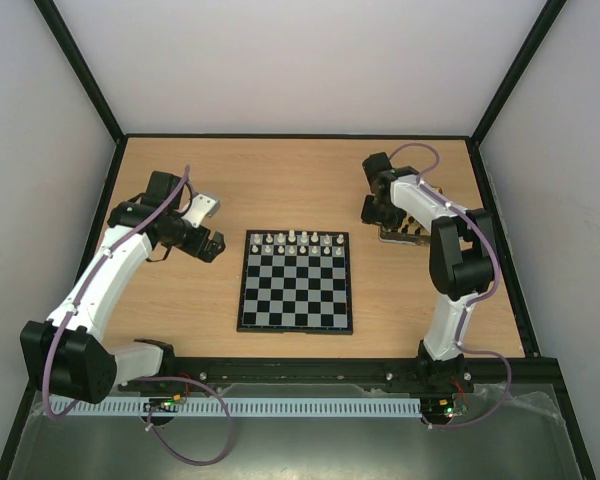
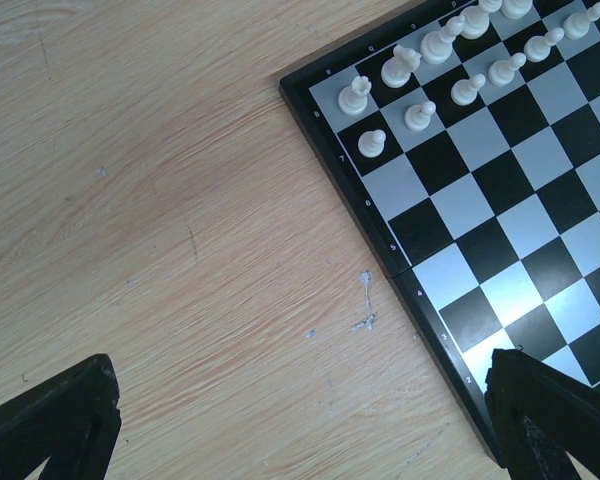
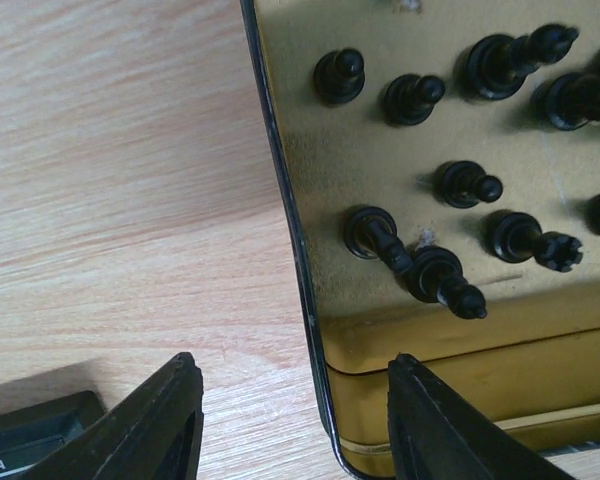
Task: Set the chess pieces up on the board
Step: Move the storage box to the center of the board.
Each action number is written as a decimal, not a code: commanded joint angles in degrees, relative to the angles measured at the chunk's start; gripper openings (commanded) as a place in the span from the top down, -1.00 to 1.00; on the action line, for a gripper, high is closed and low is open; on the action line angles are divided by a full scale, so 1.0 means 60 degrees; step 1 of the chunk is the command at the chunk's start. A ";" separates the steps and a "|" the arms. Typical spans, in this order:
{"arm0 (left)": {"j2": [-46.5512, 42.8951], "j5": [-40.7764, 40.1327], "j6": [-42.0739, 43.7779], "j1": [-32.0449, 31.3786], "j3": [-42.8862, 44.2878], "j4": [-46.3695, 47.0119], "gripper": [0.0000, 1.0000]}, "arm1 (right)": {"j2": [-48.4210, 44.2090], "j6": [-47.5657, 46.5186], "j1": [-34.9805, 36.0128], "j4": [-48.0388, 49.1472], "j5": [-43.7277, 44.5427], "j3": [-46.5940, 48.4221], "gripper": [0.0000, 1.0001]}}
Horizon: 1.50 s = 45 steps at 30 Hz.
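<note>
right gripper (image 3: 295, 400), jaws apart and empty, hangs over the gold tray's (image 3: 360, 130) left edge; black pieces (image 3: 435, 275) stand just right and farther.

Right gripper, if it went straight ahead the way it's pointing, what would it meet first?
Likely the left rim of the gold tray, which lies between the open fingers of the right gripper; one finger is over the table, the other over the tray. Depth is unclear.

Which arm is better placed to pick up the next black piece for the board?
The right arm: the right end effector hangs open over the edge of the gold tray, where the black pieces stand. The left end effector is over the table beside the board, away from the tray.
</note>
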 commanded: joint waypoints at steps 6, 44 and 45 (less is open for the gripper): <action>-0.0115 -0.0103 0.0046 0.0062 -0.0105 -0.0004 -0.99 | -0.0049 0.0013 -0.0022 0.0419 -0.0398 -0.0709 0.02; -0.0086 -0.0002 0.0055 0.0065 -0.0211 0.0189 -0.98 | -0.5117 0.3058 0.1864 0.0856 -0.1810 -0.5914 0.12; -0.0086 -0.0001 0.0059 0.0065 -0.0196 0.0165 -0.99 | -0.5248 0.3292 0.2013 0.0839 -0.1807 -0.6008 0.12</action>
